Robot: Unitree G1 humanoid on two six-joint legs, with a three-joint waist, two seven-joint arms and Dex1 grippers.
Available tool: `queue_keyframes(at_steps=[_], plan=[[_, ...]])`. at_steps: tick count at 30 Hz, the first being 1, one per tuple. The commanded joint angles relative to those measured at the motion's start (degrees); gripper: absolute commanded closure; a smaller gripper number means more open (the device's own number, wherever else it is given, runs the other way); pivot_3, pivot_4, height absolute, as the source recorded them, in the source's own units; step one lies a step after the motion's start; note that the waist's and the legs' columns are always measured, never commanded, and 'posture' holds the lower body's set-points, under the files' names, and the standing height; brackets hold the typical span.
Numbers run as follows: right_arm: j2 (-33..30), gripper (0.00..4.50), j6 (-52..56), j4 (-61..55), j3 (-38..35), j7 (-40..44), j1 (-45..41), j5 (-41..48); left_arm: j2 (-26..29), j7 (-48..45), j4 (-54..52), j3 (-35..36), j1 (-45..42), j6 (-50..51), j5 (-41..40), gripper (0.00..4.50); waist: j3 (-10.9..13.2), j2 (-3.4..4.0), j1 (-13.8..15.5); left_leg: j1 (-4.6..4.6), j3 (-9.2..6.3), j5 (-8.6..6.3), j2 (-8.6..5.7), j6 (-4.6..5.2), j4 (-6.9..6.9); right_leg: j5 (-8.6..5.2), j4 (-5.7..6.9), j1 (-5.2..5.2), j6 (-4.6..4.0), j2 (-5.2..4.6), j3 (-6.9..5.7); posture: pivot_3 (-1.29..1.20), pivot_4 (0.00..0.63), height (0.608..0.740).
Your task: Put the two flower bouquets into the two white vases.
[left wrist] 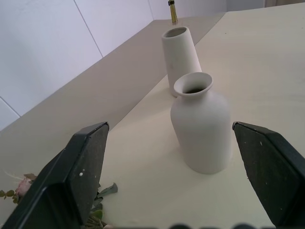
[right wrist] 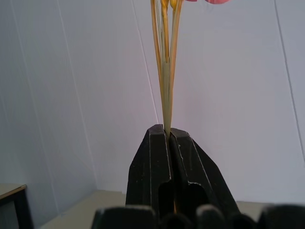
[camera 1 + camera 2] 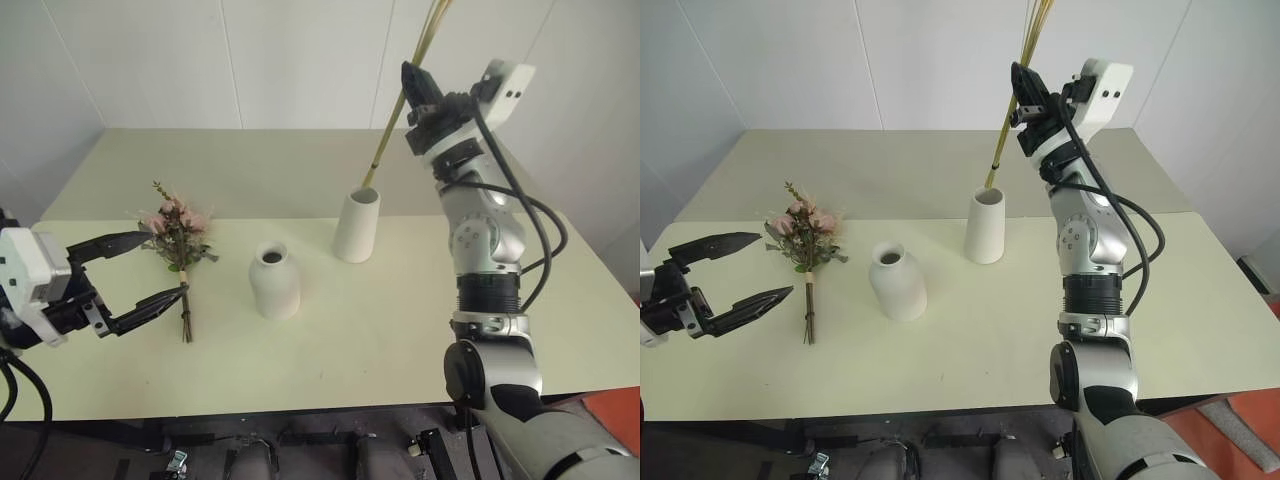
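Across the pale table (image 3: pixel 330 350) the work stands at the first insertion: the right tool (image 3: pixel 1023 100), clamped tight on the slim yellow stalks (image 3: pixel 1006 120), holds them slanted above the tall vase (image 3: pixel 985 226), their cut ends just above its mouth; they have not yet entered. To do this step well, I judge the stalks should be brought nearer upright over the opening and lowered until the ends pass well below the rim before the grip is let go, since a slanted, top-heavy bunch could lever the vase over or slide out. Just beside it and nearer the robot, the shorter bottle-shaped vase (image 3: pixel 275 282) stands upright with nothing in its narrow flared neck. Well apart from both, the bushy pink bouquet (image 3: pixel 177 240) lies flat on the table, stems toward the robot, with the left tool (image 3: pixel 135 280) spread wide and holding nothing, hovering by its stems.
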Motion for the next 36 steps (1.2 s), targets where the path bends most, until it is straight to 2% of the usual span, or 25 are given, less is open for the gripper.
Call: queue_keyframes(at_steps=[1, 7, 10, 15, 20, 22, 27, 30, 33, 36], plan=[[0.2, 4.44, -5.4, 2.5, 0.1, 1.8, 0.2, -1.2, 0.4, 0.5, -1.8, 2.6, 0.3, 0.3, -1.0, 0.0, 0.0, 0.0, 0.0, -0.01, 0.0, 0.0, 0.0, 0.0, 0.0, 0.0, 0.0, -0.01, 0.0, 0.0, 0.0, 0.0, 0.15, 0.74], [1.2, 4.44, -9.7, 7.5, 1.1, 3.3, 0.7, -3.3, 0.8, 0.7, -2.0, 3.1, 0.3, 0.9, -1.4, 0.0, 0.0, 0.01, -0.1, 0.0, -0.01, 0.0, 0.0, 0.0, -0.02, 0.0, 0.0, -0.01, 0.0, 0.01, 0.0, 0.0, 0.15, 0.74], [1.4, 3.73, -10.3, 7.6, 1.8, 4.1, 1.5, -3.7, 0.8, 0.7, -2.0, 3.1, 0.4, 0.8, -1.2, 0.0, 0.0, 0.01, 0.0, 0.0, -0.01, 0.0, 0.0, 0.0, -0.03, 0.0, -0.01, -0.01, 0.0, 0.0, 0.0, 0.0, 0.15, 0.74], [2.2, 2.04, -8.3, 1.6, 4.1, 3.5, 6.0, -4.3, 0.6, 1.1, -1.7, 2.7, 0.1, 0.3, -0.6, 0.0, 0.0, 0.01, 0.0, 0.0, -0.01, 0.0, 0.0, -0.01, -0.04, 0.0, 0.0, -0.01, -0.01, 0.0, 0.0, 0.0, 0.15, 0.74], [0.6, 0.18, -2.9, -6.6, 8.0, -1.3, 12.6, -9.5, 0.2, 2.6, -1.9, 1.7, -0.2, 0.2, 0.2, 0.0, 0.0, 0.01, 0.0, 0.0, 0.0, 0.01, 0.0, -0.02, -0.05, -0.01, 0.0, -0.02, -0.01, -0.01, 0.0, 0.0, 0.15, 0.74], [-1.0, 0.06, -1.2, -9.0, 8.7, -1.5, 14.4, -10.6, 0.4, 5.4, -2.2, 1.0, -0.2, 1.2, 2.2, 0.0, 0.0, 0.01, 0.1, 0.0, 0.0, 0.01, -0.01, -0.03, -0.05, -0.01, 0.0, -0.02, -0.01, -0.02, 0.0, 0.0, 0.15, 0.74], [-9.3, 0.06, 9.0, -18.6, 9.2, 4.4, 18.9, -7.5, 2.8, 23.6, -5.9, -5.9, -3.6, 13.5, 13.1, 0.0, 0.0, 0.0, 0.7, 0.0, -0.01, 0.01, -0.03, -0.03, -0.05, -0.02, -0.04, 0.02, 0.01, -0.04, -0.01, 0.0, 0.15, 0.74], [-16.5, 0.06, 16.0, -22.5, 8.9, 9.0, 19.3, -6.0, 0.2, 34.4, -7.7, -9.7, -12.8, 22.8, 13.1, 0.0, 0.0, -0.01, 1.0, 0.02, -0.04, 0.01, -0.03, -0.03, -0.05, -0.01, -0.03, 0.03, 0.02, -0.02, -0.01, 0.0, 0.15, 0.74], [-23.6, 0.06, 20.6, -24.1, 9.1, 13.7, 18.7, -5.7, -1.1, 40.2, -7.6, -13.6, -21.3, 32.7, 12.2, 0.0, 0.0, -0.02, 1.4, 0.04, -0.08, 0.02, -0.05, -0.03, -0.05, -0.01, -0.03, 0.08, 0.02, 0.01, -0.02, 0.0, 0.15, 0.74], [-30.9, 0.06, 24.4, -24.5, 8.8, 20.1, 17.5, -4.4, -3.3, 45.4, -0.4, -17.1, -33.4, 49.6, 11.9, 0.0, 0.0, -0.05, 1.5, 0.05, -0.09, 0.02, -0.07, -0.03, -0.05, -0.02, -0.05, 0.08, 0.03, 0.04, 0.0, 0.0, 0.15, 0.74]])
